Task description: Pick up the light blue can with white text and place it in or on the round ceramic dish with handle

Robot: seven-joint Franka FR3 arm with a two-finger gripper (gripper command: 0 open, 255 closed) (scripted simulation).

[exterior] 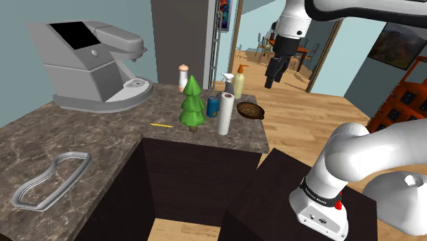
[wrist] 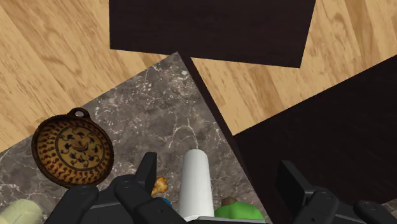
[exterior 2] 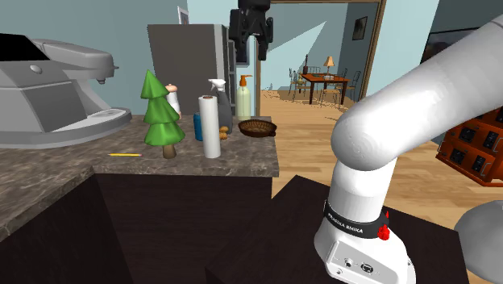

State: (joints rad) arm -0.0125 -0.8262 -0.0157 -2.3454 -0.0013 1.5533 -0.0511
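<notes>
End effector (exterior: 273, 77): fingers wide apart, empty, high above the bench's (exterior: 82, 147) far end.
Blue can (exterior: 213, 105): upright, between green tree (exterior: 192, 103) and white roll (exterior: 225, 113).
Dish (exterior: 250, 109): shoulder view's right of the roll.
In the way: roll, near side of can.

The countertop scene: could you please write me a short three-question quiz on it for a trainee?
1. True or false: the gripper holds the blue can.
2. In the shoulder view, what stands between the blue can and the brown dish?
A. white roll
B. coffee machine
C. yellow pencil
3. Fill the gap: in the wrist view, the gripper's fingers stand ____.

Key: 1 false; 2 A; 3 open.
</notes>
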